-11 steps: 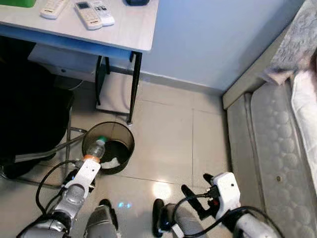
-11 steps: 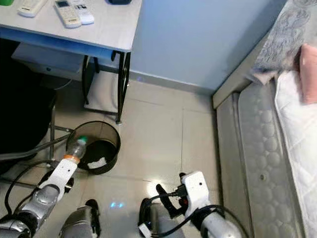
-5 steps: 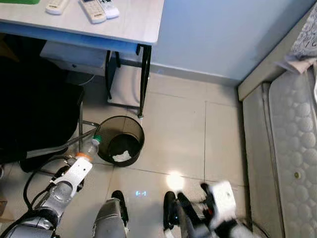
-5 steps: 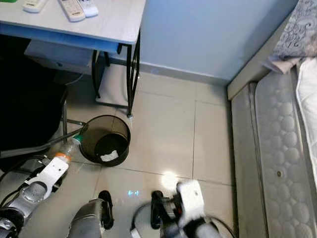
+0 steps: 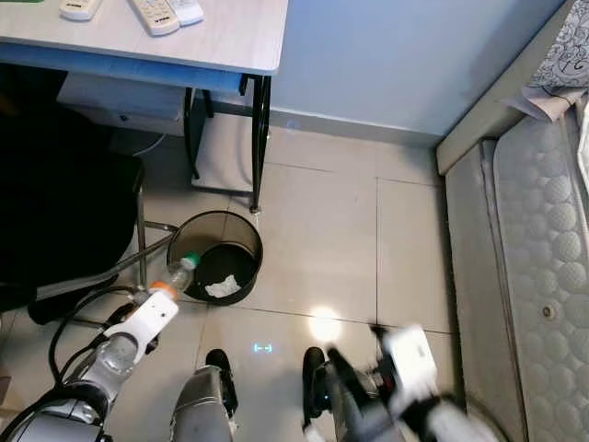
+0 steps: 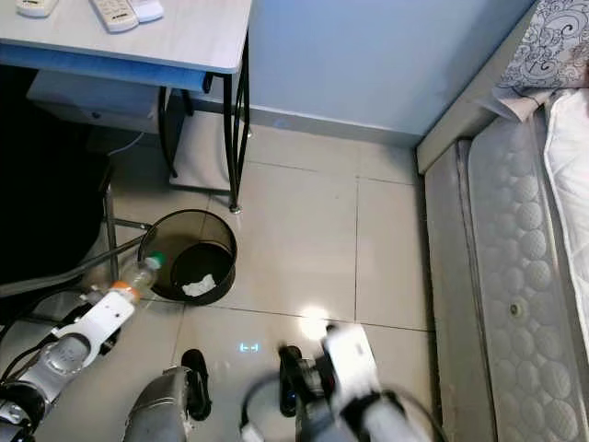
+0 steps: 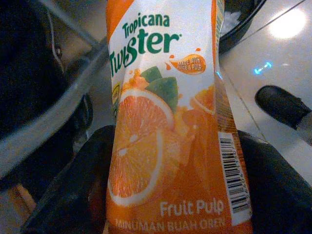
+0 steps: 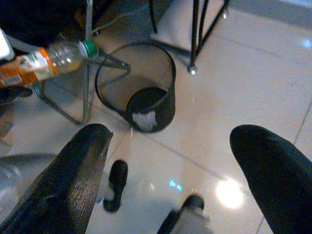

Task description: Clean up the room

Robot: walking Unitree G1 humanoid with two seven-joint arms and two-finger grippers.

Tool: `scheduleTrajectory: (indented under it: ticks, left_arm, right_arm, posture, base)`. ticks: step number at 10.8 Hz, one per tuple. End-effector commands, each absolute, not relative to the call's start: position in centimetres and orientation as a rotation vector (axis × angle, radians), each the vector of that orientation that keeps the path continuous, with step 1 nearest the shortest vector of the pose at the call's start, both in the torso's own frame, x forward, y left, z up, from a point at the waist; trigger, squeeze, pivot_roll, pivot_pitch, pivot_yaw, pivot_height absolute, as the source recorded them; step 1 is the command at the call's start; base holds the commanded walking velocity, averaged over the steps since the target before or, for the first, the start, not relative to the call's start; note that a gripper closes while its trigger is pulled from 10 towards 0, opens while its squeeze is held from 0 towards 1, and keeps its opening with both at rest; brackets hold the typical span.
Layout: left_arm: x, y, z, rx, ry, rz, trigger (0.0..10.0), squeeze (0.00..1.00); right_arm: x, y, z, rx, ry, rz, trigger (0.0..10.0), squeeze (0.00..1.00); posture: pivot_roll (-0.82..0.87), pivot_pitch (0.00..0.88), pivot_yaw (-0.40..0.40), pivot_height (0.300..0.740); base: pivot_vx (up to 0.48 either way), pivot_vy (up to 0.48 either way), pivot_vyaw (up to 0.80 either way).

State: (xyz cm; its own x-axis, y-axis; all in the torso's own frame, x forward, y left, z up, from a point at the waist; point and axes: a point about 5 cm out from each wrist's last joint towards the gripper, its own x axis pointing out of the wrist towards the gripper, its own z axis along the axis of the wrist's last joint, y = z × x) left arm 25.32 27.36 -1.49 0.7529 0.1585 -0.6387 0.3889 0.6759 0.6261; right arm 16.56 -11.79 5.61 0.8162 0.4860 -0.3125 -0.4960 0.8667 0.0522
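A: At the bin's near rim, low left — the left gripper (image 5: 158, 296) is clamped on an orange-labelled juice bottle (image 5: 177, 274) (label reads Tropicana Twister, fruit pulp). Green cap points toward the black mesh wastebasket (image 5: 213, 261).

B: Over the basket or beside it?

A: Cap about at the rim, body outside. White crumpled scrap (image 5: 222, 287) lies in the bottom.

B: Other arm?

A: The right gripper (image 8: 168, 161) hangs high over the tiled floor (image 5: 331, 230), fingers spread wide, holding nothing. Desk (image 5: 230, 37) above, mattress (image 5: 538, 267) to the right.

Bin (image 5: 219, 262) beside desk leg (image 5: 259, 147), bottle (image 5: 174, 277) at its rim, mattress (image 5: 538, 267) right.
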Motion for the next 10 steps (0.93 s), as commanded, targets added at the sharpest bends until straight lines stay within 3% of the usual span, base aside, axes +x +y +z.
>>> scheduleTrajectory:
  ticks: [1, 10]
  left_arm:
    - [24.23, 26.96, -2.49, 0.860, 0.759, -0.197, 0.0, 0.00]
    - [24.25, 26.86, -2.50, 0.875, 0.754, -0.209, 0.0, 0.00]
  right_arm:
    - [15.87, -11.86, 4.79, -0.030, 0.368, 0.528, 10.0, 0.00]
    - [15.91, -11.86, 4.86, -0.030, 0.365, 0.528, 10.0, 0.00]
  posture:
    - [-0.17, 0.395, -0.077, 0.740]
    - [-0.17, 0.397, -0.079, 0.740]
  base:
    - [0.000, 0.000, 0.00]
    - [0.000, 0.000, 0.00]
